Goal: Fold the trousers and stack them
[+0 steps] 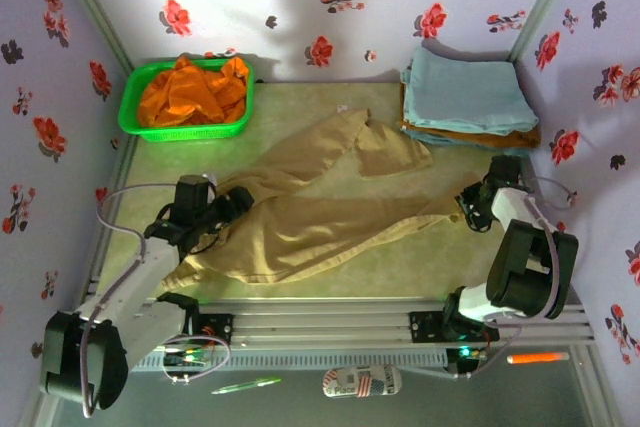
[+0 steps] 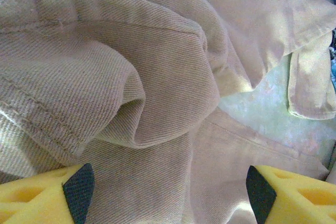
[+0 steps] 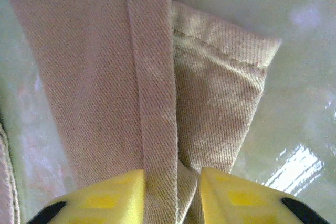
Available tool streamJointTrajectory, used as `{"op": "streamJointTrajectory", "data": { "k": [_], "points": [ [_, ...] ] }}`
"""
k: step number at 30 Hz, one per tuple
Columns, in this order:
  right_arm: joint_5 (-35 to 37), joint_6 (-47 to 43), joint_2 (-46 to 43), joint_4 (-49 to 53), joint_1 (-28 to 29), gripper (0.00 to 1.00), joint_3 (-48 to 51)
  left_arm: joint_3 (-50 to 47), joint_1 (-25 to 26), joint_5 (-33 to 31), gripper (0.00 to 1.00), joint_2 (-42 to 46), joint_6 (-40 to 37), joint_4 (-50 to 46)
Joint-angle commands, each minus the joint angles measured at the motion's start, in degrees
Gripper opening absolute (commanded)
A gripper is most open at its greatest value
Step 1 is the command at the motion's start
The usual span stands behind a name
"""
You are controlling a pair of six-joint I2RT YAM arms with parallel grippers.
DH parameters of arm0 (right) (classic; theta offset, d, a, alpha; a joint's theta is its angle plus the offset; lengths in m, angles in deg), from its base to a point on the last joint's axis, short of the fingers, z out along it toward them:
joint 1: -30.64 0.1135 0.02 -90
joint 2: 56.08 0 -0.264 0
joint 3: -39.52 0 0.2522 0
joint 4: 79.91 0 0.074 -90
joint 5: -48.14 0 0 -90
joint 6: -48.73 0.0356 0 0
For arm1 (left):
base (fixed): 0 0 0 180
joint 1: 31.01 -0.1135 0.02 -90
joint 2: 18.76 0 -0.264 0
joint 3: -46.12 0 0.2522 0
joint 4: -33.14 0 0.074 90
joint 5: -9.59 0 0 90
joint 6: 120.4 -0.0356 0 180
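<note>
Khaki twill trousers [image 1: 300,232] sprawl mid-frame overhead: soft, limp, light. The left gripper [image 2: 170,195] gapes wide over bunched cloth; the right gripper [image 3: 173,184] is closing over a leg cuff [image 3: 226,72]. Hems and waistband likely grip best.

The bench [image 1: 420,267] is enclosed on three sides by pale lilac walls [image 1: 400,32] printed with red and dark flowers. Its top is covered by a mottled yellow-green sheet, on which light is reflected as a bright glare [image 3: 302,169] in the right wrist view. The far corners are framed by light metal posts [image 1: 95,12]. A green mesh basket [image 1: 185,132] filled with an orange garment [image 1: 190,92] is set at the far left. A stack of folded cloths, topped by a pale blue-grey one [image 1: 465,92], is placed at the far right. The near edge is bounded by an aluminium rail [image 1: 330,319]. Beyond it, a green pen [image 1: 245,384], a printed can [image 1: 360,381] and an orange marker [image 1: 537,357] are laid on a grey surface [image 1: 300,405].
</note>
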Motion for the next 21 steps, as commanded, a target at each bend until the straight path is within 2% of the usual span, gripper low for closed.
{"op": "streamJointTrajectory", "data": {
  "k": [1,3,4,8,12,13,15,16,21],
  "points": [
    [1.10,-0.49,0.46,-0.42,-0.37,0.26,-1.89,-1.05,-0.69,0.22,0.80,1.54,-2.13,-0.05],
    [2.49,-1.13,0.46,-0.07,-0.31,0.24,-2.79,-1.07,-0.82,0.22,0.80,2.16,-2.39,-0.32],
    [2.59,-1.23,0.54,-0.36,-0.51,0.17,-2.89,-1.32,-0.82,0.22,0.80,2.57,-2.49,-0.12],
    [-0.48,-0.96,0.20,-3.49,-0.99,0.01,-2.35,-2.40,-1.39,0.17,0.81,4.59,-2.55,0.55],
    [-0.34,-1.88,-1.87,-2.04,-0.98,0.00,-3.38,-2.34,-1.69,0.37,0.81,5.64,-2.95,-0.69],
    [0.15,-2.07,-2.27,-0.59,-0.92,0.08,-3.58,-2.37,-1.78,0.56,0.81,5.85,-2.98,-0.79],
    [1.61,-2.24,-3.12,1.14,-1.06,0.39,-2.62,-2.51,-1.75,0.75,0.82,5.94,-2.98,-0.76],
    [2.43,-2.21,-3.53,1.39,-1.09,0.50,-1.65,-2.77,-1.75,0.75,0.82,5.94,-2.80,-0.65],
    [0.65,-2.20,-1.51,-2.08,-1.22,0.52,1.63,-3.67,-1.78,1.35,0.82,5.77,-2.39,0.27]
  ]
}}
